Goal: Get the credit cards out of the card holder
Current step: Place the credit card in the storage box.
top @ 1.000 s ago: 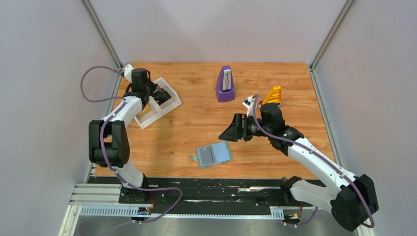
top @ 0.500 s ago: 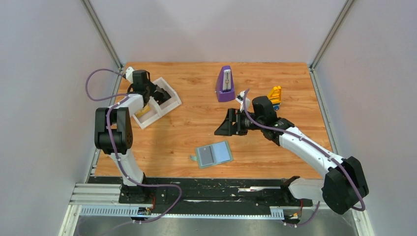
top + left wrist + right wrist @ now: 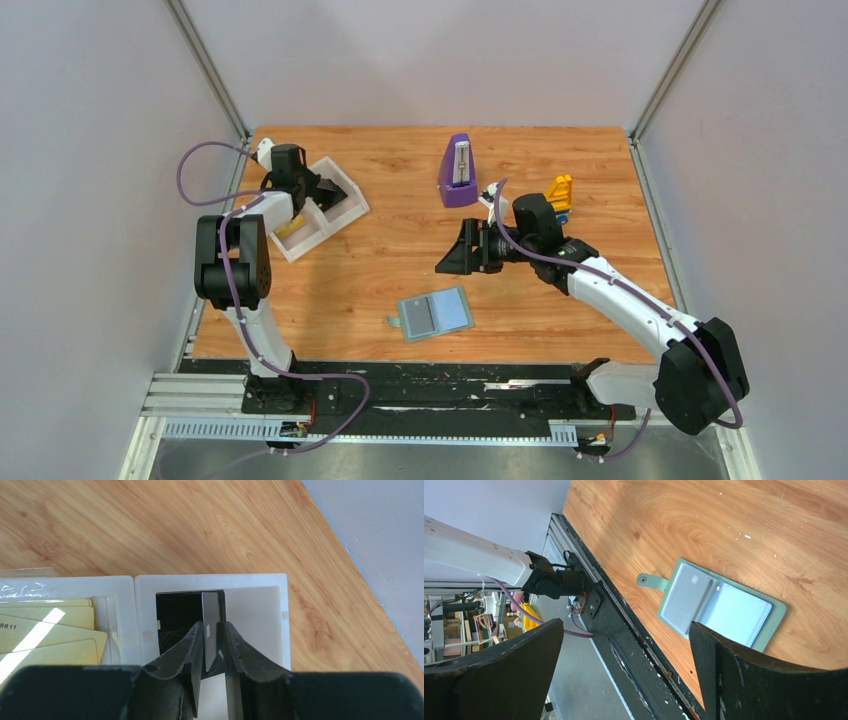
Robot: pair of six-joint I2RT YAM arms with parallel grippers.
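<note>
The pale teal card holder (image 3: 436, 314) (image 3: 716, 611) lies open on the wood near the front edge, its strap tab (image 3: 641, 579) pointing left. At the back left, my left gripper (image 3: 318, 188) (image 3: 214, 624) hangs over the right compartment of the white tray (image 3: 352, 210) (image 3: 210, 579). A dark grey credit card (image 3: 210, 630) stands on edge between its narrowly parted fingers, with a thin gap on the right side. A black card (image 3: 177, 612) lies beneath it. Yellowish-gold cards (image 3: 50, 630) fill the left compartment. My right gripper (image 3: 462, 255) (image 3: 626, 625) hovers wide open and empty, above and right of the holder.
A purple metronome (image 3: 458, 170) stands at the back centre. A yellow object (image 3: 559, 192) sits behind my right arm. Grey walls close in the table on three sides. A black rail (image 3: 430, 375) runs along the front edge.
My left jaws have eased apart around the dark card over the tray. The right arm swung a little left and back, then stopped; its jaws stayed open.
</note>
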